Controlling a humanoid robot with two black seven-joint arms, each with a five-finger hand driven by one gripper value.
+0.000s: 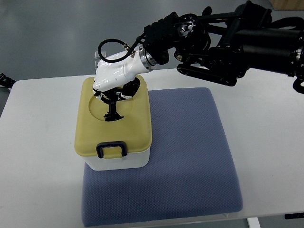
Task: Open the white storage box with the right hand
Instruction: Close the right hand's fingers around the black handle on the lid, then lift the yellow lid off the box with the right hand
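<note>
White plastic storage box [118, 160] w/ yellow lid [135, 126] is set on left part of blue-grey fabric mat [190, 152] on white table [266, 109]. White-shelled right hand [114, 97] is lowered onto lid's round recess; black fingers [112, 111] curled, grasp can't be told.

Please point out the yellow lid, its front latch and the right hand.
yellow lid [137, 126], top view, bare right part of its top.
front latch [111, 149], top view, middle of the clasp.
right hand [115, 71], top view, white back of the hand.
</note>
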